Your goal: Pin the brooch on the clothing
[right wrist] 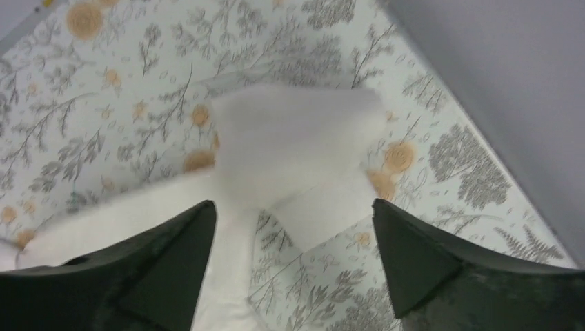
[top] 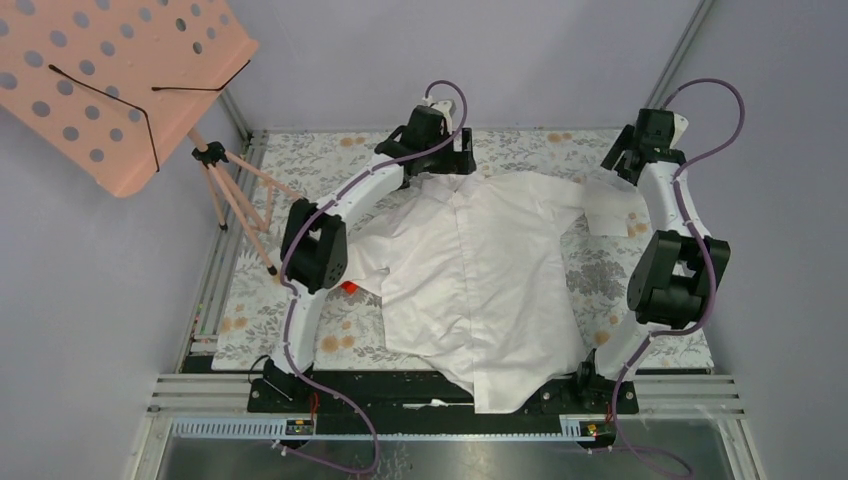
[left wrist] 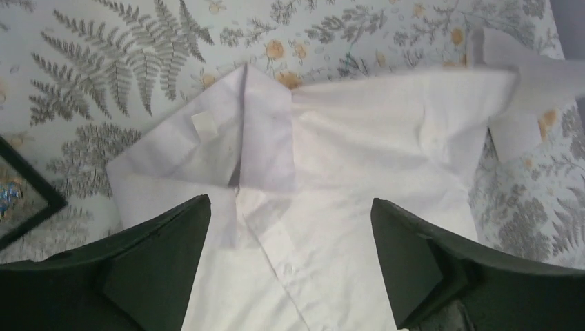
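Observation:
The white shirt lies spread front-up on the floral tablecloth, collar at the far side. My left gripper hangs open and empty just above the collar and the buttoned front; its midpoint shows in the left wrist view. My right gripper is open and empty above the shirt's right sleeve; it also shows in the right wrist view. A small black case sits left of the collar, cut off by the frame edge. A bluish glint inside it may be the brooch; I cannot tell.
The floral tablecloth covers the table. A small red block peeks out by the left arm's elbow. A pink perforated board on a tripod stands at the far left. Grey walls close in behind and to the right.

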Tool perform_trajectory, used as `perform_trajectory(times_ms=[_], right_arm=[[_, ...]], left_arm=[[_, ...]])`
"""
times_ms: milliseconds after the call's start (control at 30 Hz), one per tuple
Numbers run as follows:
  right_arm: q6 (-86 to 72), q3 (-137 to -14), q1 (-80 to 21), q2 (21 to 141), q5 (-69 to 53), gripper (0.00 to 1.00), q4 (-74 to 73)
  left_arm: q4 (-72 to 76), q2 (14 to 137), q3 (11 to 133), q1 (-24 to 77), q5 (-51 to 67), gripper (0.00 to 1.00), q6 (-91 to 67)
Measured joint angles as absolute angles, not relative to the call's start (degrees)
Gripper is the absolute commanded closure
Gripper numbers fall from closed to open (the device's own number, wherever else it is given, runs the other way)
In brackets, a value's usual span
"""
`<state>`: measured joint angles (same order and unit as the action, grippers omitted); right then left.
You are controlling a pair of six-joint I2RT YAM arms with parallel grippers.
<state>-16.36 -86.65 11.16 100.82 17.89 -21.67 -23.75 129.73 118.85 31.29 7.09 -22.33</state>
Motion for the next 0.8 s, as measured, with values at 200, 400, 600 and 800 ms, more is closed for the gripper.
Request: perform_trajectory(times_ms=[200,400,600,800], right_arm=[[-17.58,-81.49,11.14,97.03,8.97,0.0,-27.31],[-17.56,-75.57,10.83,94.78,8.58,0.11,-33.91],[-14.61,-80.05,10.83,104.31,9.93,0.17,-39.38],[-12.51,-84.36,10.83,111.98,9.98,0.24,-42.68]], left_arm=[[-18.94,113.27,99.02,31.31,10.44,0.01,-23.03],[-16.23,94.91,78.56,30.0,13.8,0.01,-24.6],[-16.03,87.64,64.66,21.43,17.54,0.01,-27.59],[-17.52,82.83,58.35,15.42,19.49,0.01,-29.69]])
